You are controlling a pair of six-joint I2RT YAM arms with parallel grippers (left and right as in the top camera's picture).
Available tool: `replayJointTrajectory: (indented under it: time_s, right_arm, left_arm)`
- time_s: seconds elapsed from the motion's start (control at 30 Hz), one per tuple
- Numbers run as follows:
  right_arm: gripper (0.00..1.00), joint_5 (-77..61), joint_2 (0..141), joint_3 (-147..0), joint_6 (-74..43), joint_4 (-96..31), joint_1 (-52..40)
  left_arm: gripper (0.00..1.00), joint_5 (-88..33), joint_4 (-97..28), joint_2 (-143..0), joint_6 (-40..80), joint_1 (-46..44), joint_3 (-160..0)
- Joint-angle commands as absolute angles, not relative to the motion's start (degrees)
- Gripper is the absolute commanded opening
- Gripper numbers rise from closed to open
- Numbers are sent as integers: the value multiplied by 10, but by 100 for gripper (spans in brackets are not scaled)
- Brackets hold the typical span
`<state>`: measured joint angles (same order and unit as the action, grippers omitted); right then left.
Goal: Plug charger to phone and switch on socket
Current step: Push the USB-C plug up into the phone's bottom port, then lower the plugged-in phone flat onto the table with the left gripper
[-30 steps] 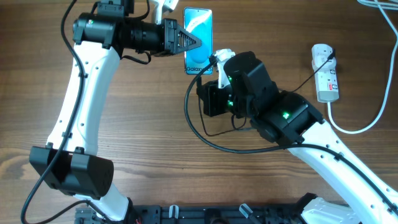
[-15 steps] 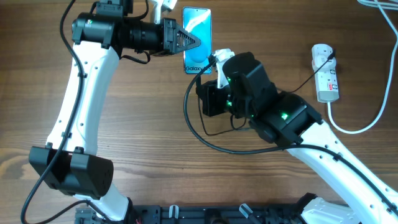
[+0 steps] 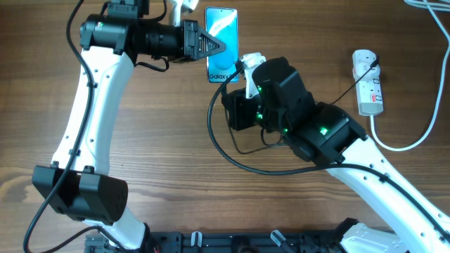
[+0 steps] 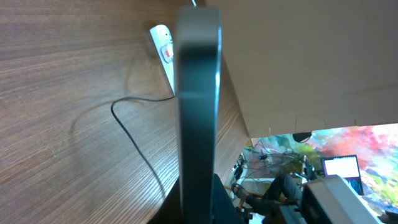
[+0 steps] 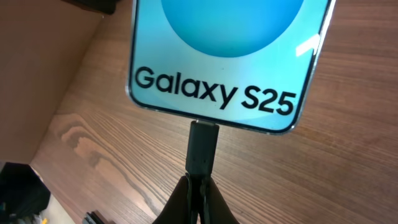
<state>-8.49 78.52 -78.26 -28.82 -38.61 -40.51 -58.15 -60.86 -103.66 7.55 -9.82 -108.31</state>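
We saw a tabletop of brown wood with clear grain and a low, smooth sheen. The phone had a glossy glass screen that caught a bright streak of light; its edge looked like satin grey metal. The socket was smooth white plastic. The charger had a thin matt black cable and a dark, matt plastic connector.

Charger tip at phone btm edge, pinched in R jaws, wood table
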Motion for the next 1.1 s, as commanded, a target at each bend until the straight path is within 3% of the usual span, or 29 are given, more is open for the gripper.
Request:
replayJointTrajectory:
  time_s: [0.0,0.1,0.2,0.23,0.3,0.37,0.5,0.53,0.83,1.07]
  right_arm:
    - [4,-38,774,-833,-272,-358,-395]
    - [7,-38,774,-833,-272,-357,-395]
    - [24,-39,774,-833,-272,-363,-395]
    - [36,-39,774,-833,-272,-371,-395]
    - [38,-39,774,-833,-272,-390,-395]
    - [47,-39,774,-833,-276,-427,-395]
    - [93,-6,774,-833,-345,-514,-395]
    - [99,11,774,-833,-352,-534,-395]
    - [100,0,774,-831,-376,-629,-394]
    - [100,-9,776,-774,-425,-606,-394]
  left_arm:
    - [4,-595,-623,-1030,60,-104,-1089]
    - [4,-595,-630,-1030,64,-104,-1089]
    - [4,-595,-632,-1030,64,-104,-1089]
    - [4,-595,-630,-1030,64,-104,-1089]
    - [4,-585,-626,-1030,67,-104,-1089]
    - [4,-507,-627,-1030,96,-104,-1089]
    - [4,-416,-659,-1053,98,-104,-1077]
    - [4,-417,-661,-1062,98,-107,-1064]
    - [4,-417,-586,-1205,95,-185,-1011]
    - [4,-416,-548,-1270,99,-189,-1011]
